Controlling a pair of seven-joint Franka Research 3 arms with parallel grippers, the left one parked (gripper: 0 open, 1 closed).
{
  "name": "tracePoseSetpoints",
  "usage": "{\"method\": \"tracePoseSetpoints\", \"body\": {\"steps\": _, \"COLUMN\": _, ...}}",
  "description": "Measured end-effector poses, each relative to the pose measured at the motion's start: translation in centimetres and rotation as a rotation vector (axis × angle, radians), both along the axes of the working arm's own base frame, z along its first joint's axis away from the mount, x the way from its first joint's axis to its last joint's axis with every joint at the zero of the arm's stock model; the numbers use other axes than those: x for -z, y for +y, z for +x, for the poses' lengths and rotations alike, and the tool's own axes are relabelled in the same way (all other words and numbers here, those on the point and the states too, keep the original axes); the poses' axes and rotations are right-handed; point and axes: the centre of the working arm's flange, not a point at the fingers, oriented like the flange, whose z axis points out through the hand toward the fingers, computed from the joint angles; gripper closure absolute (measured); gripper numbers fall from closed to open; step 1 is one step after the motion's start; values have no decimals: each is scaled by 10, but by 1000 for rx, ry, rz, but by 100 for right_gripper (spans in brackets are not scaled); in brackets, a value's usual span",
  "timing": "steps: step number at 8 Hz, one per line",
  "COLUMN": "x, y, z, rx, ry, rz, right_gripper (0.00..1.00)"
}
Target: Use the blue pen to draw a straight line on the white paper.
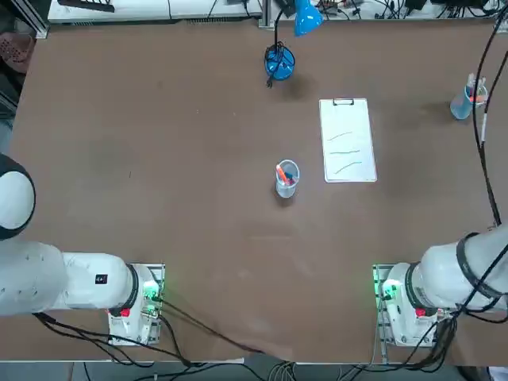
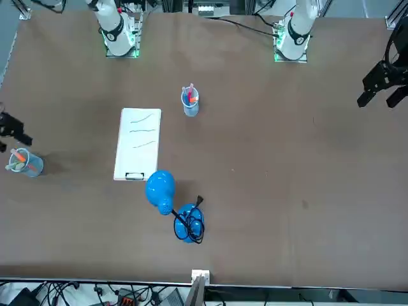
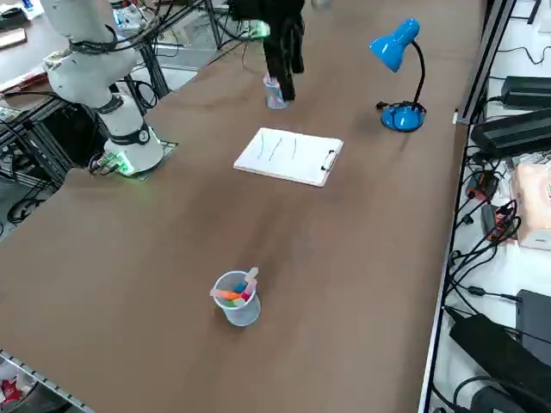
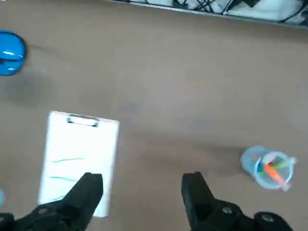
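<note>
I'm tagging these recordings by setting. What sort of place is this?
Most likely a robotics lab: two robot arms bolted to a brown table, cables and equipment along its edges. A blue desk lamp, a clipboard with white paper and pen cups are staged on it.

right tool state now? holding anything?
Right tool: open, fingers spread, nothing between them. It hangs above the table, with the white paper and a cup of pens below it.
</note>
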Motion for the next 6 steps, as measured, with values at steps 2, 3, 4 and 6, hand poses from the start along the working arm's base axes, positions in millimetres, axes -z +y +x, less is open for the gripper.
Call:
{"method": "tracePoseSetpoints", "body": {"steps": 2, "x": -16, "y": 30, "z": -19, "rx": 53, "ry": 19, "rz": -7, "right_gripper": 0}}
{"method": "tracePoseSetpoints", "body": {"steps": 3, "x": -17, "y": 46, "z": -30, "rx": 60, "ry": 34, "rz": -35, "right_gripper": 0}}
{"method": "tracePoseSetpoints", "body": {"steps": 4, "x": -17, "y": 59, "z": -45, "rx": 60, "ry": 44, "rz": -57, "right_gripper": 0}}
{"method": "tracePoseSetpoints", "body": {"steps": 6, "x": -21, "y": 52, "z": -75, "rx": 69, "ry": 60, "rz": -57, "right_gripper": 0}}
